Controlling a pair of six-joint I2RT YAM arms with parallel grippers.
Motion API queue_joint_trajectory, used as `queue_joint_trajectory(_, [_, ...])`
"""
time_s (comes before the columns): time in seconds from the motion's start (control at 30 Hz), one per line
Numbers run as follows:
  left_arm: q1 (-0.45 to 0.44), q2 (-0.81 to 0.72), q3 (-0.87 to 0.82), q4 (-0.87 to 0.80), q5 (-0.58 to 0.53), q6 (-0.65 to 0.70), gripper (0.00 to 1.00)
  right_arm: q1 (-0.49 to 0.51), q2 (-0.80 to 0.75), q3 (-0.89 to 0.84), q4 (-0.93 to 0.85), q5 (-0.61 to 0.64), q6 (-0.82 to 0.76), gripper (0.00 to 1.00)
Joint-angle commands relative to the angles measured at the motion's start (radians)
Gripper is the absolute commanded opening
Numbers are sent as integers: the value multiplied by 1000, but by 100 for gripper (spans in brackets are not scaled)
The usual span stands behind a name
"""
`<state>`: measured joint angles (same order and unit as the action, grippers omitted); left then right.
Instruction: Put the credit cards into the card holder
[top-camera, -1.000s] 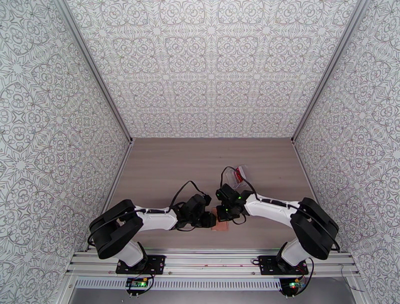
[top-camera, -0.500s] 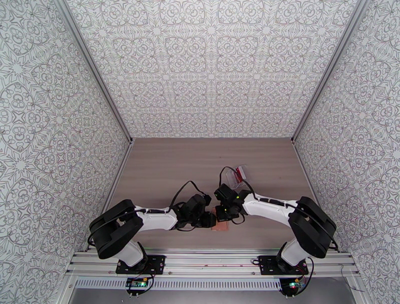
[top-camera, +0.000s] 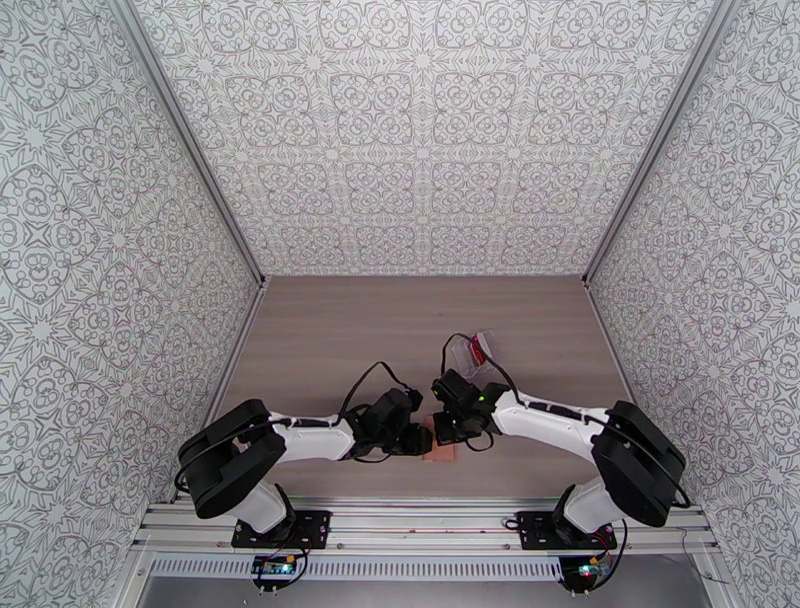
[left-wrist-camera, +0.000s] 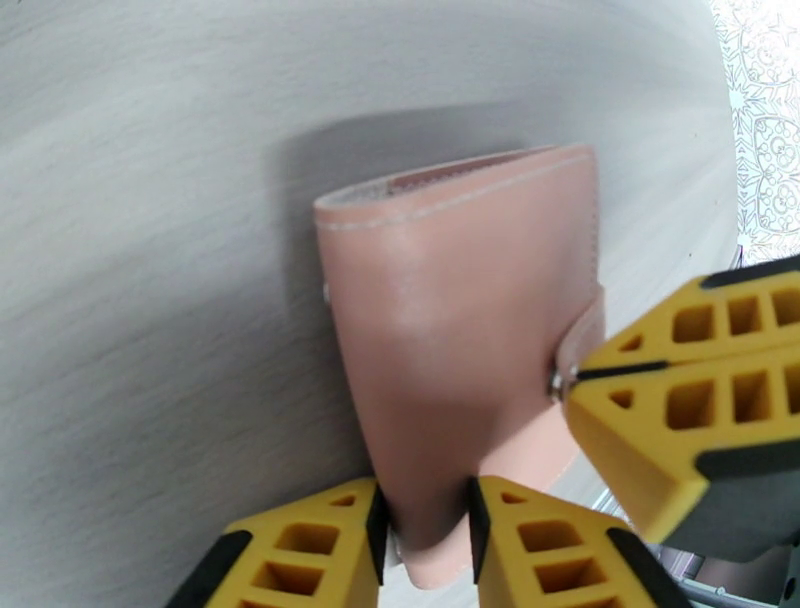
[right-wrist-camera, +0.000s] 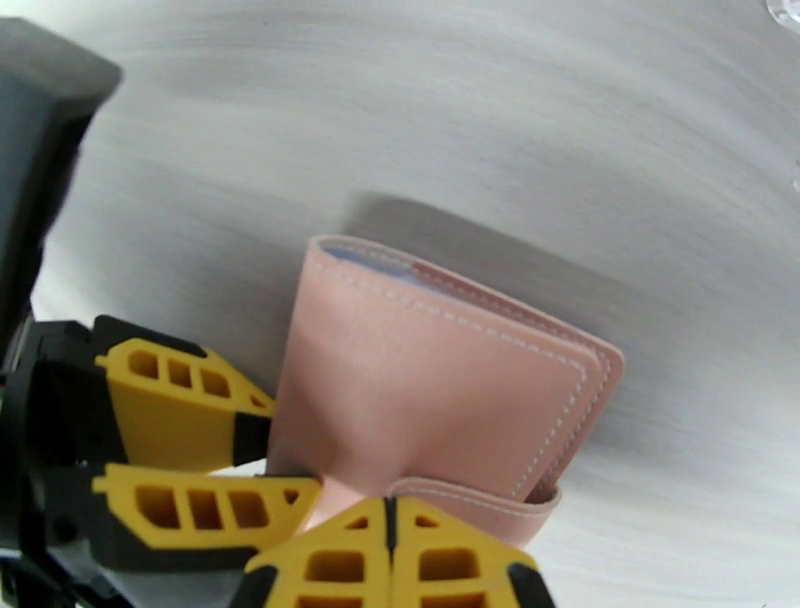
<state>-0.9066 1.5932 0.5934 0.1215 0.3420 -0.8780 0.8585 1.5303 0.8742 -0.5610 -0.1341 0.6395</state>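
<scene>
The pinkish-brown card holder (left-wrist-camera: 460, 300) stands folded on the table, its stitched edge up, and a blue-grey inner pocket edge (right-wrist-camera: 368, 257) peeks out at the top. My left gripper (left-wrist-camera: 425, 520) is shut on the holder's lower edge. My right gripper (right-wrist-camera: 390, 560) is shut on the holder's snap tab (left-wrist-camera: 580, 345). In the top view both grippers, left (top-camera: 416, 440) and right (top-camera: 441, 432), meet over the holder (top-camera: 443, 453) near the front edge. A red credit card (top-camera: 481, 347) lies in a clear pouch behind the right wrist.
The crinkly clear pouch (top-camera: 468, 350) lies on the wooden table (top-camera: 400, 320) just behind the right arm. Patterned walls enclose the left, right and back. An aluminium rail (top-camera: 420, 525) runs along the front edge.
The right arm's elbow and shoulder have drifted slightly to the right. Both grippers stay on the card holder, which has not moved.
</scene>
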Motion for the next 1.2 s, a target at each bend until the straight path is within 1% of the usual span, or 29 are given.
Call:
queue_joint_trajectory(0.0, [-9,-24,-22,-7,-45,10,33,12,-12,-4,4,-10,14,0])
queue_joint_trajectory(0.07, [-3,-51,-33,-5,-55,6,37,13,-6,-7,7,-15,15,0])
queue_joint_trajectory(0.27, [33,-180,-68,-54,-79,4,40,12,-2,-2,30,-45,27,0])
queue_joint_trajectory(0.37, [71,-261,-91,-87,-83,5,42,13,2,-1,46,-57,49,0])
queue_joint_trajectory(0.57, [174,-397,-136,-181,-74,24,44,27,39,-4,141,-136,112,0])
queue_joint_trajectory(0.7, [234,-488,-172,-225,-60,30,44,41,82,23,137,-123,120,0])
queue_joint_trajectory(0.87, [277,-547,-191,-268,-44,44,46,50,105,43,127,-113,124,0])
queue_joint_trajectory(0.93, [287,-564,-192,-280,-41,49,48,52,98,49,119,-110,123,5])
queue_joint_trajectory(1.0, [304,-585,-189,-301,-40,59,48,53,82,58,106,-102,116,14])
queue_joint_trajectory(1.07, [323,-612,-172,-338,-50,77,51,54,59,70,84,-84,101,26])
queue_joint_trajectory(1.17, [366,-674,-132,-424,-88,113,54,53,6,93,47,-26,76,37])
